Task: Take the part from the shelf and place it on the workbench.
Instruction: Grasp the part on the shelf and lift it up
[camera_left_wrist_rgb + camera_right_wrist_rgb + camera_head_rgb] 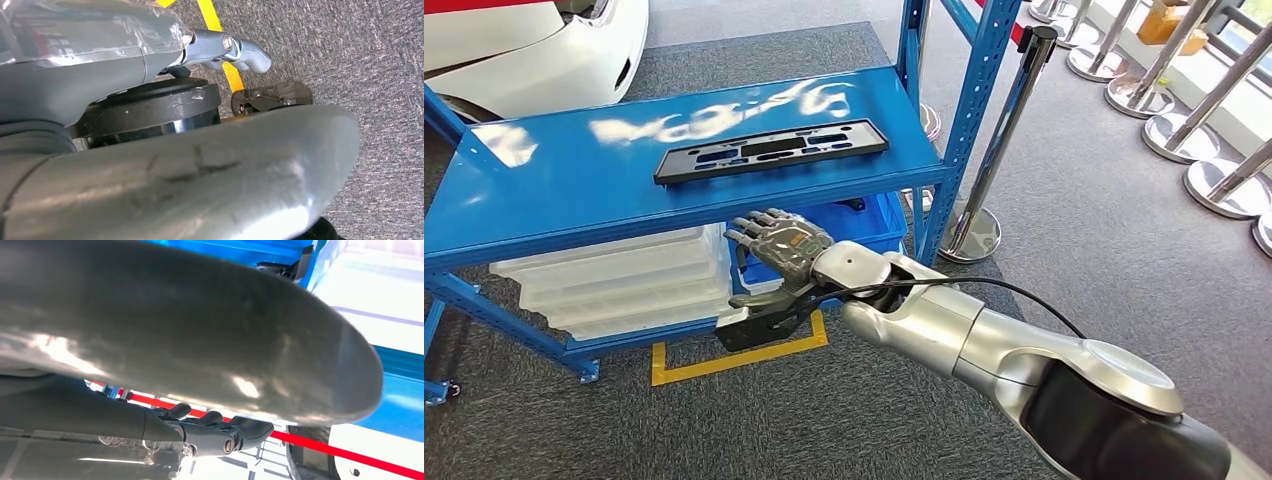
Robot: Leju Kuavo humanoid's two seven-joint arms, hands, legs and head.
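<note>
**Part flat on the top shelf, right hand below the shelf edge**

I see the part (771, 150), a long, flat, black plastic frame shaped like a licence plate holder with slotted cut-outs along its length, lying flat on the glossy blue top board of the shelf (544, 190). It sits towards the right half of the board, nothing touching it. Bright glare patches smear the blue paint behind it.

My right hand (776, 243) is in front of the shelf, just below the front lip of the top board and apart from the part. Its dark, segmented fingers are extended and close together, the hand turned on its side, holding nothing. The silver arm runs back from it with a thin black cable looped over the wrist. In the right wrist view a smooth grey cover blocks most of the frame; beneath it I make out dark fingers (220, 432) extended with nothing in them.

My left hand (235, 50) appears as a grey thumb and a dark fingertip over grey carpet and a yellow floor line (220, 45); I cannot tell whether it is open or closed.

On the lower level lie stacked white plastic trays (614, 285) and a blue bin (874, 225), partly hidden by the top board and my hand. Chrome stanchion bases (1174, 130) stand to the right, and a white car body (534, 45) is cut off at the top left.
</note>
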